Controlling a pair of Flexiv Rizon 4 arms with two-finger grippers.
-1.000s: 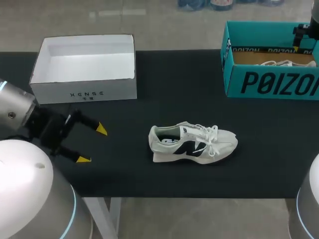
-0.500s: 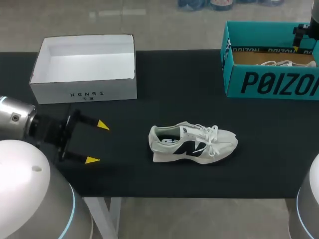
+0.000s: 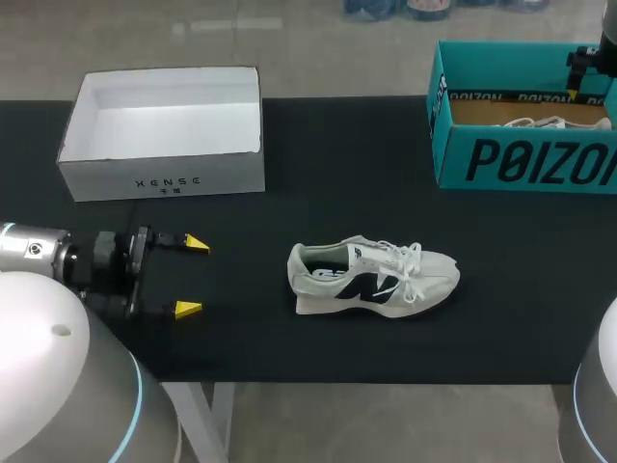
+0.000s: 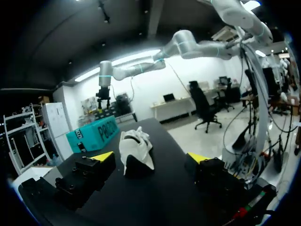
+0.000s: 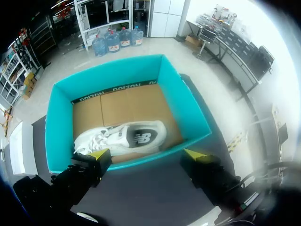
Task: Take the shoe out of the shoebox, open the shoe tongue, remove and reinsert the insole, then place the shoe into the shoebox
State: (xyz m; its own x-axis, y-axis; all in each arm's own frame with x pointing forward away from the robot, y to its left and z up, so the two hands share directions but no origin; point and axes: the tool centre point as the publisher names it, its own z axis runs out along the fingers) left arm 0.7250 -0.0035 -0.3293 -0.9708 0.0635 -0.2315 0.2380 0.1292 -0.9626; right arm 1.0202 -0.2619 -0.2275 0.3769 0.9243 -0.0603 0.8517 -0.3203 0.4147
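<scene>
Teal shoebox (image 3: 521,159): right end cut off in head view. Shoe inside (image 3: 536,122): mostly hidden behind box wall. Left wrist view: table shoe (image 4: 136,150) heel-on, toe hidden.

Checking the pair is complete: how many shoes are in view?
2. One shoe lies on the table ahead of the left end effector; the second shoe sits inside the teal shoebox.

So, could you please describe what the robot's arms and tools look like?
The left arm and right arm have rounded silver-white shells with thin light-blue rings at the joints. The left tool and right tool are black and blocky, each with two slim fingers ending in bright yellow wedge tips.
</scene>
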